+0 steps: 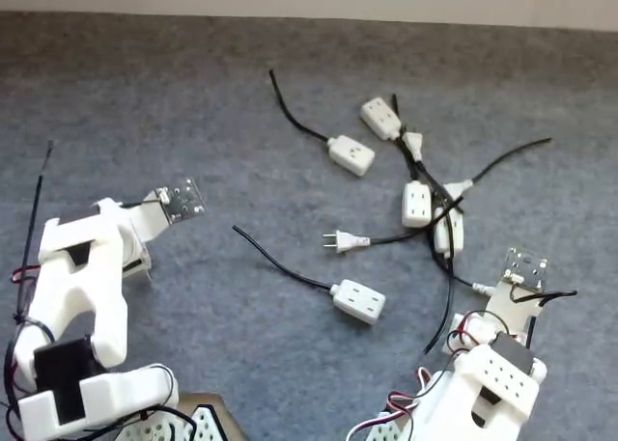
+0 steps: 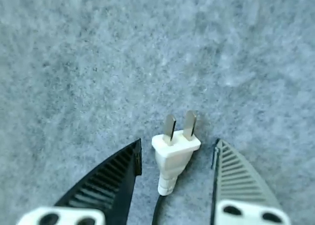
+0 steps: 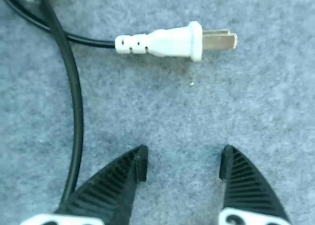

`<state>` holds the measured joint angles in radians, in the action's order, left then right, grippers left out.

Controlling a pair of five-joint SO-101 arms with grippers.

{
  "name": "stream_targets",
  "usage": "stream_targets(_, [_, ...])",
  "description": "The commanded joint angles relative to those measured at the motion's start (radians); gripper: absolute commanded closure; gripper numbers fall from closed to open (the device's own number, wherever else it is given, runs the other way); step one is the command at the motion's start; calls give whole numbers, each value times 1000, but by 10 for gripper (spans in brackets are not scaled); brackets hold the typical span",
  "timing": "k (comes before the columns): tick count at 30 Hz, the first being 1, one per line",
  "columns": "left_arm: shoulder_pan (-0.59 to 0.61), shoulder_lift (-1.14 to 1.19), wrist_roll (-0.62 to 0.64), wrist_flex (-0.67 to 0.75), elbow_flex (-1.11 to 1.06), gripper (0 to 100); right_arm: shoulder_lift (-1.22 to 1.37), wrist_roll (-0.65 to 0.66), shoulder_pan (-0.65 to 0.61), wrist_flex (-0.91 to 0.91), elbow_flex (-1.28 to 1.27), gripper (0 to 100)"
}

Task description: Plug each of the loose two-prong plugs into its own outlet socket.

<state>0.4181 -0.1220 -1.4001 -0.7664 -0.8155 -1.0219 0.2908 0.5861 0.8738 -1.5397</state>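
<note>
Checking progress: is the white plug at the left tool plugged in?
Out: the white two-prong plug lies on grey carpet, both prongs bare.

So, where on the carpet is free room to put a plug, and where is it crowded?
Free: the far-left carpet, between an arm and the far black cable; also the patch from that arm to the near socket. Crowded: the tangle of sockets and cables right of centre.

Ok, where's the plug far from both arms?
In the high view, the plug lies near the middle of the table, just beyond a white socket, left of the tangled cords.
</note>
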Motion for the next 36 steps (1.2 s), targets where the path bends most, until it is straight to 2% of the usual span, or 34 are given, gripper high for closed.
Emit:
stream_targets(1, [24,93,-215,-2,61,779,-1,-2,-16,-33,-10,761])
stream_targets(9, [-33,136,-215,-6,54,780,-1,-2,-16,-33,-10,761])
stream_targets(12, [-51,136,-215,-52,59,780,-1,-2,-16,-33,-10,761])
stream_targets(19, [-53,136,-218,-81,56,784,-1,-2,-16,-33,-10,761])
stream_targets(26, [-54,136,-219,-123,64,979,-1,-2,-16,-33,-10,761])
stream_targets(36, [-50,120,-213,-124,94,976,-1,-2,-16,-33,-10,761])
